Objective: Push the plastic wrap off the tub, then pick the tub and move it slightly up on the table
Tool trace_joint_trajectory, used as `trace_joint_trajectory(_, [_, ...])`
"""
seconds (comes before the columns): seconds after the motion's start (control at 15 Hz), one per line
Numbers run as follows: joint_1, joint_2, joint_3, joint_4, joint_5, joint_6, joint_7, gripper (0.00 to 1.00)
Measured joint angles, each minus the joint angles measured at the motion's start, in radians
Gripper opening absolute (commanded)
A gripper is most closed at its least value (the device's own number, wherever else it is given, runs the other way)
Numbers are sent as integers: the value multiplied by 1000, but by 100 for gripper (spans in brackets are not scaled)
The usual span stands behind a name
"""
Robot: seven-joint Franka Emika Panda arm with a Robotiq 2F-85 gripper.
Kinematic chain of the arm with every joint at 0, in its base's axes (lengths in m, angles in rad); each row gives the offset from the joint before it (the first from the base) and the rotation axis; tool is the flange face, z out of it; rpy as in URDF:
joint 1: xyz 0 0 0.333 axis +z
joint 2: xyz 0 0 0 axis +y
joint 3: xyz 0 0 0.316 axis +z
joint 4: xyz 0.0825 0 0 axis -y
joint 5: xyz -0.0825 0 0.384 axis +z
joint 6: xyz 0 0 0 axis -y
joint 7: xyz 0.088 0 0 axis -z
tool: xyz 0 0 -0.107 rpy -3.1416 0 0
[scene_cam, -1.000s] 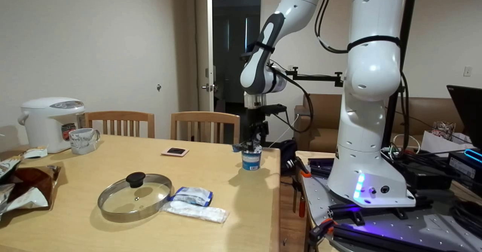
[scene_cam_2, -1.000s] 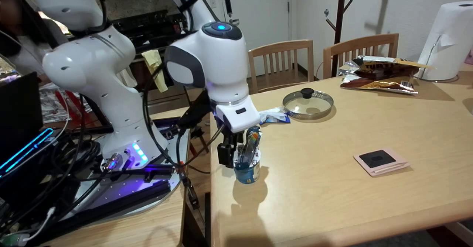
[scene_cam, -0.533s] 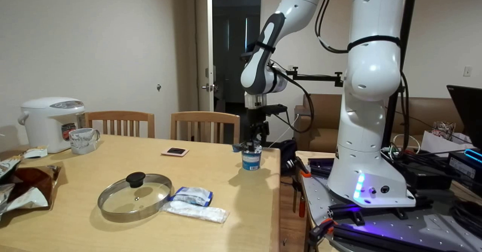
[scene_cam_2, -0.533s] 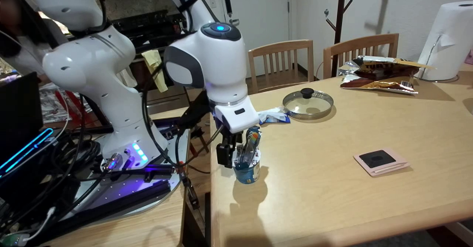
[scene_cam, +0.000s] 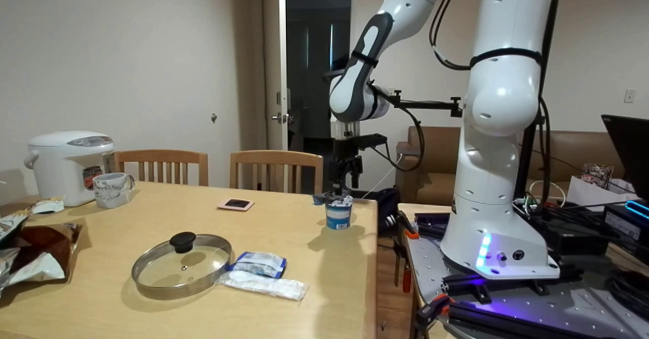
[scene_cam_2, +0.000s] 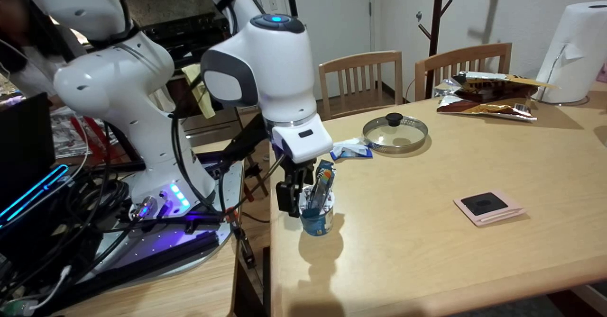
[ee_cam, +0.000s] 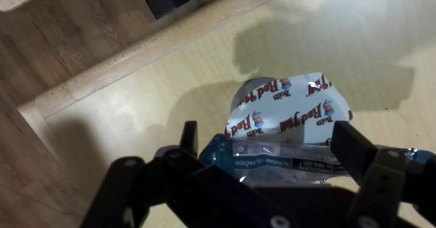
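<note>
On the light-wood table, near its edge, the tub stands upright, partly covered by the plastic wrap; my gripper is spread wide, but I can't judge contact.

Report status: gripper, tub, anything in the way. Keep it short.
Gripper open, nothing gripped. Tub upright on the table. In the way: plastic wrap lying across the tub's top, not yet pushed off.
</note>
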Motion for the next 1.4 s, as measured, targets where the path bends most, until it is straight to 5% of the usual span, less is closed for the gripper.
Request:
trace_joint_trajectory(0.6, [39,7,49,-6,16,1,3,100])
trace_joint_trajectory(1.4, [48,112,86,-6,293,12,-46,100])
